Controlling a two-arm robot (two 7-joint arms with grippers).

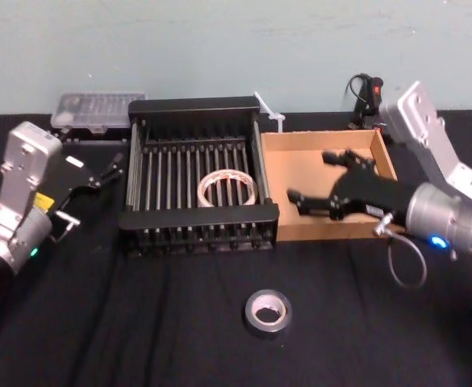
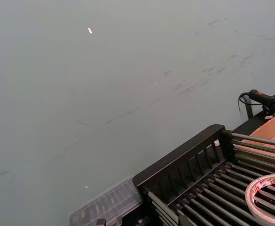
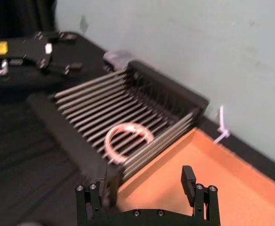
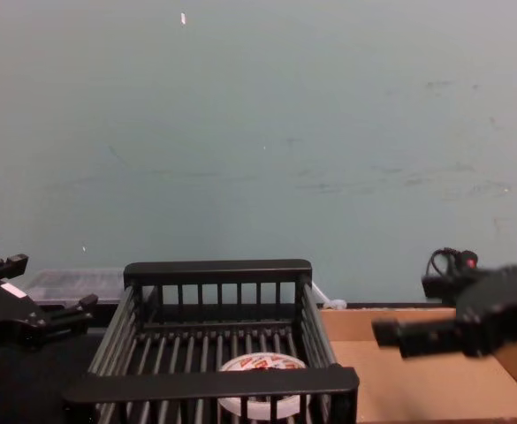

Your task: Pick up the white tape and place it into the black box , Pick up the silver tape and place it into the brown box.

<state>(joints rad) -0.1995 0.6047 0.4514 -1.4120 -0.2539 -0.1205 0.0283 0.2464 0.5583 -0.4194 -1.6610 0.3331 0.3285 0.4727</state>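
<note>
The white tape [image 1: 228, 189] lies flat on the barred floor of the black box [image 1: 197, 106], near its front right; it also shows as white tape [image 4: 258, 397] and white tape [image 3: 128, 140]. The silver tape [image 1: 267, 311] lies on the black tabletop in front of the black box. My right gripper [image 1: 310, 177] hovers open and empty over the left part of the brown box [image 1: 357, 138], its fingers [image 3: 188, 176] above the cardboard floor. My left gripper [image 1: 114, 167] is open and empty just left of the black box.
A clear plastic case [image 1: 97, 109] sits at the back left behind the black box. A black device with a red button [image 1: 366, 90] and its cable stand behind the brown box. A wall closes the table's far side.
</note>
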